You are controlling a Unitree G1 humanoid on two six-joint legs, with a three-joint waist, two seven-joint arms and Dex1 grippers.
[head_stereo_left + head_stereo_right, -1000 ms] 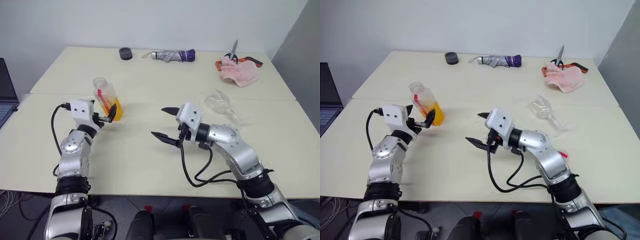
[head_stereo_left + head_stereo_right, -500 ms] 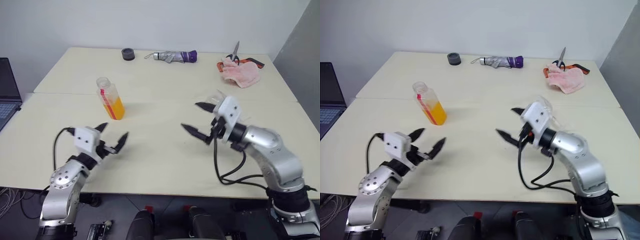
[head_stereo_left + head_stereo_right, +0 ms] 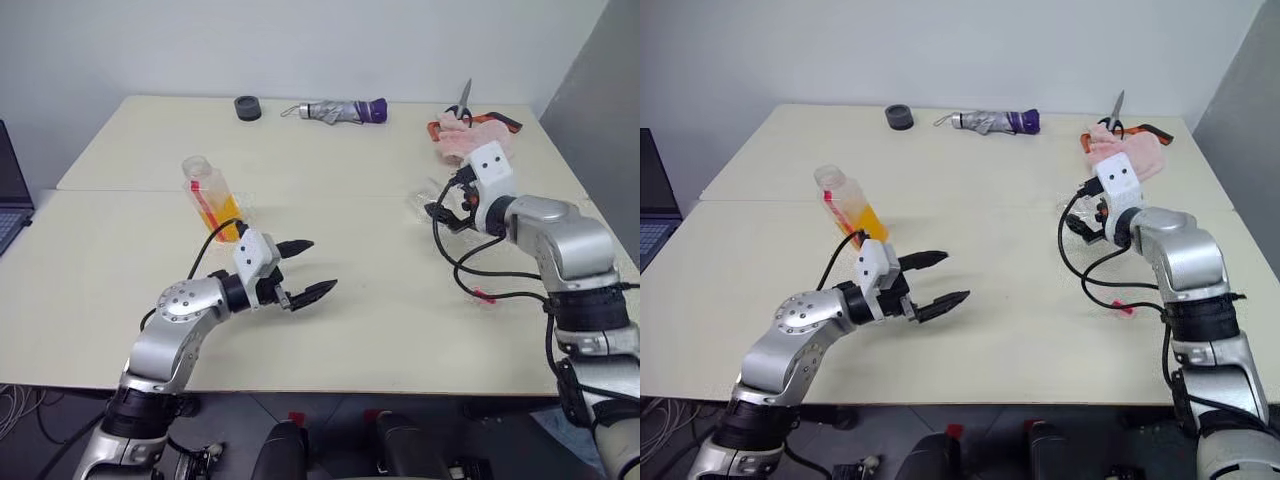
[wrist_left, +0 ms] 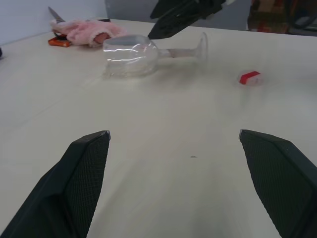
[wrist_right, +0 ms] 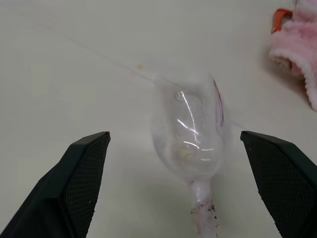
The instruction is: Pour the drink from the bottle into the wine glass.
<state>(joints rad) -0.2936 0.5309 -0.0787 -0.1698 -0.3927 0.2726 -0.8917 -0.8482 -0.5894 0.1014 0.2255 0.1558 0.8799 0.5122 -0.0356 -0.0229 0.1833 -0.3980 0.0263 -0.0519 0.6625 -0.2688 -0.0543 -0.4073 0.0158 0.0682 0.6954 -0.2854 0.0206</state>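
Cream worktop (image 3: 330, 330) spread wide, and over its near middle the left pincer (image 3: 303, 270) hangs level, fingers spread, holding nothing. Toward the right edge, the right pincer (image 5: 184, 191) hovers spread above the wine glass (image 4: 130, 50), which lies on its side, untouched. The bottle (image 3: 211, 195) stands upright toward the left edge, orange drink (image 3: 222, 223) low inside. Folded umbrella (image 3: 335, 109) along the far edge, pink cloth (image 3: 470, 140) at the far right corner, and a small red-and-white cap (image 4: 249, 78) near the glass's foot.
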